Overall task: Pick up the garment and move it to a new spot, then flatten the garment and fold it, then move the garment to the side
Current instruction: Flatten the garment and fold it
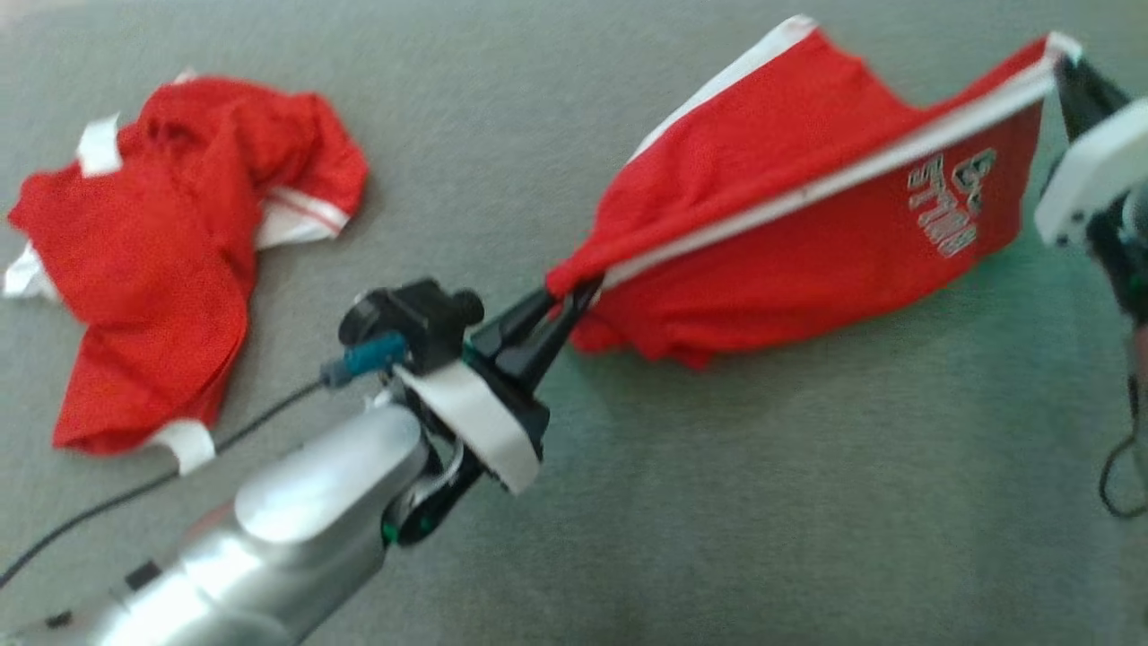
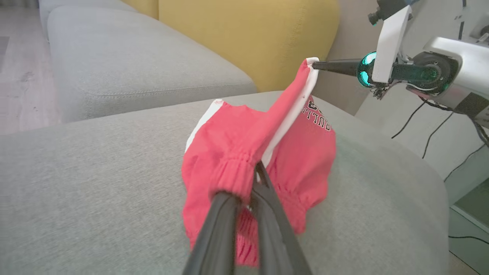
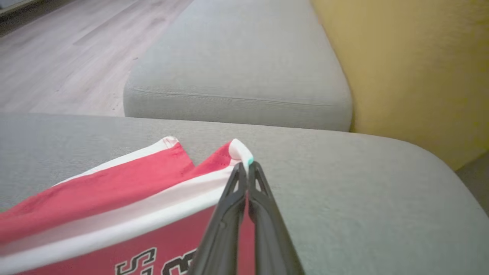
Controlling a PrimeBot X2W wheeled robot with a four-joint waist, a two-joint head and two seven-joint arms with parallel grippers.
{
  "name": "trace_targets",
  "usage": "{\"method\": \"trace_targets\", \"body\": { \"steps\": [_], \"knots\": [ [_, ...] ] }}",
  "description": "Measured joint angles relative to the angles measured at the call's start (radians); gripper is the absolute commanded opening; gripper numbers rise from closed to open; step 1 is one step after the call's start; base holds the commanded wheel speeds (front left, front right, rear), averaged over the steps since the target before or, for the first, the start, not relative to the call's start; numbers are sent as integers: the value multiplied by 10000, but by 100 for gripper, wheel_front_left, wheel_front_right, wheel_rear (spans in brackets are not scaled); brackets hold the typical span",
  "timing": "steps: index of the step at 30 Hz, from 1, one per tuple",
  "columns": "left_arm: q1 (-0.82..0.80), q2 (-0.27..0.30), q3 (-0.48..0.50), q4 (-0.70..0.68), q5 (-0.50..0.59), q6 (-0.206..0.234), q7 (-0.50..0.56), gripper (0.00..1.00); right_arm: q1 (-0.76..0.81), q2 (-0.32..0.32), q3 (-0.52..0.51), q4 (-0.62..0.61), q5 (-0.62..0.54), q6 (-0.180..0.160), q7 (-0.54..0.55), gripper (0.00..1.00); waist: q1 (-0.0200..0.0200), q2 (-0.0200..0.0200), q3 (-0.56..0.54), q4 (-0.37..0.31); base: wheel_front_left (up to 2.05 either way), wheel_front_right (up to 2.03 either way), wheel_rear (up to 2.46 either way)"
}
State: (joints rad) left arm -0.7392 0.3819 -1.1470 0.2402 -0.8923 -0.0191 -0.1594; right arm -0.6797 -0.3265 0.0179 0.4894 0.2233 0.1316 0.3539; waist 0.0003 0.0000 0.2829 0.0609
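left gripper [image 1: 574,292]: nearest the head camera, at the end of a silver forearm; jaws pinched narrow on the gathered elastic corner of the garment
garment [image 1: 789,224]: red shorts with a white side stripe and lettering; stretched taut between the two grippers, top edge raised, lower folds hanging low over the grey cushion; whether they touch it is unclear
right gripper [image 1: 1063,67]: at the far right; jaws closed tight on the white-trimmed hem corner
grey cushion [image 1: 717,502]: broad sofa seat beneath both arms
second red garment [image 1: 170,242]: crumpled on the cushion at the left, well apart from the held one
cable [image 1: 269,413]: dark; trails beside the left forearm
yellow backrest [image 2: 248,34]: behind the seat
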Motion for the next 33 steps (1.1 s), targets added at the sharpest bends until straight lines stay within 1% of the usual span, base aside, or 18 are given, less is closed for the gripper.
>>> {"method": "trace_targets", "body": {
  "steps": [4,10,16,20,21,22,23,25,26,27,33],
  "knots": [
    [-483,-238,79,470,130,-169,0,0,-932,-15,276,631,-257,0,71,0,0,0,543,450,0,0,0],
    [-1047,-826,90,1089,228,-433,-159,0,-2162,-238,777,1801,-817,0,-119,0,-1,0,1256,1140,0,0,0],
    [-1365,-1227,-50,1613,433,-541,-249,0,-2779,-391,915,2746,-1034,0,-500,0,-1,0,1697,1614,0,0,0],
    [-1589,-1507,-150,1983,487,-704,-372,0,-3160,-435,1020,3430,-1087,0,-738,0,-2,0,1917,1877,0,0,0],
    [-1608,-1553,-150,2056,487,-706,-410,0,-3236,-441,1070,3574,-1087,0,-846,100,-2,0,1955,1916,0,0,0],
    [-1612,-1586,-155,2138,487,-706,-439,0,-3308,-441,1083,3701,-1085,0,-1022,100,-2,0,1983,1943,0,0,0],
    [-1612,-1620,-171,2243,489,-706,-441,7,-3393,-441,1104,3860,-1085,0,-1137,100,-1,0,1994,1956,0,0,0],
    [-1612,-1674,-186,2491,506,-700,-445,43,-3533,-422,1047,4151,-1012,0,-1404,100,-2,0,1968,1947,0,0,0],
    [-1612,-1684,-184,2612,516,-690,-479,70,-3598,-395,997,4288,-922,0,-1565,100,-2,0,1931,1928,0,0,0],
    [-1610,-1685,-178,2727,541,-688,-535,100,-3643,-366,1003,4389,-872,0,-1701,100,-3,0,1886,1900,0,0,0],
    [-1557,-1641,-100,3300,660,-418,-721,100,-3747,-98,1064,4926,-46,0,-2792,100,-4,0,1362,1532,0,0,0]
  ]
}}
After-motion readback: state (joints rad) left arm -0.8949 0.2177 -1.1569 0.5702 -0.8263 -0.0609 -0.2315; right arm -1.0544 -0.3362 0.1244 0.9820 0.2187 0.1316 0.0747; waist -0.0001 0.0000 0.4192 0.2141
